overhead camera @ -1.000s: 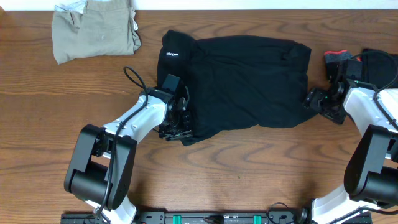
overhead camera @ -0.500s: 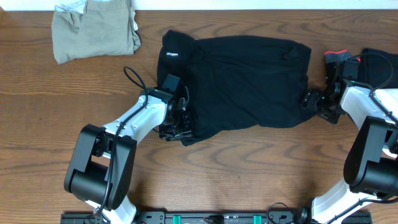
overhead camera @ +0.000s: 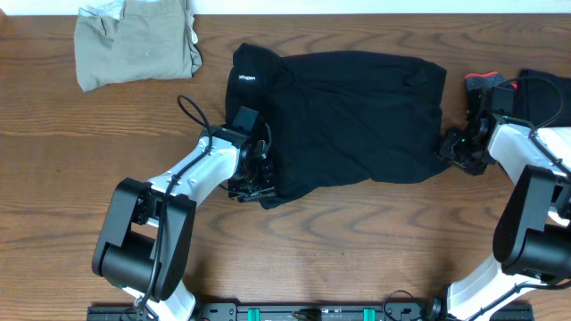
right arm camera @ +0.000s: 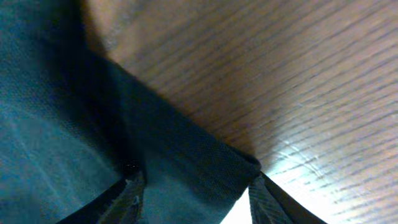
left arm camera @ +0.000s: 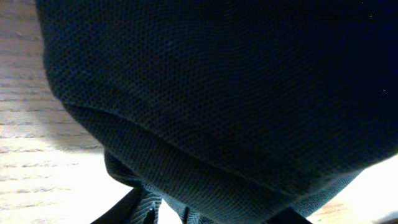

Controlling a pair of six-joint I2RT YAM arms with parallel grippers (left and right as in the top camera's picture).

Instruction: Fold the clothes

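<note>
A black garment (overhead camera: 348, 120) lies spread and rumpled in the middle of the table. My left gripper (overhead camera: 253, 185) is at its lower left corner, closing on a bunch of the cloth. In the left wrist view the black garment (left arm camera: 224, 93) fills nearly the whole frame, and only the bases of the fingers of the left gripper (left arm camera: 211, 214) show at the bottom. My right gripper (overhead camera: 449, 143) is at the garment's right edge. In the right wrist view its fingers (right arm camera: 196, 196) are open, with the garment's hem (right arm camera: 186, 162) between them.
A folded beige garment (overhead camera: 134, 40) lies at the back left. More dark clothing (overhead camera: 542, 94) and a red-and-black item (overhead camera: 482, 83) lie at the far right, behind the right arm. Bare wooden table (overhead camera: 357, 241) shows in front of the garment.
The right gripper moved down a little at the garment's right edge and shifted very slightly left. The left arm and the garment have not visibly moved.
</note>
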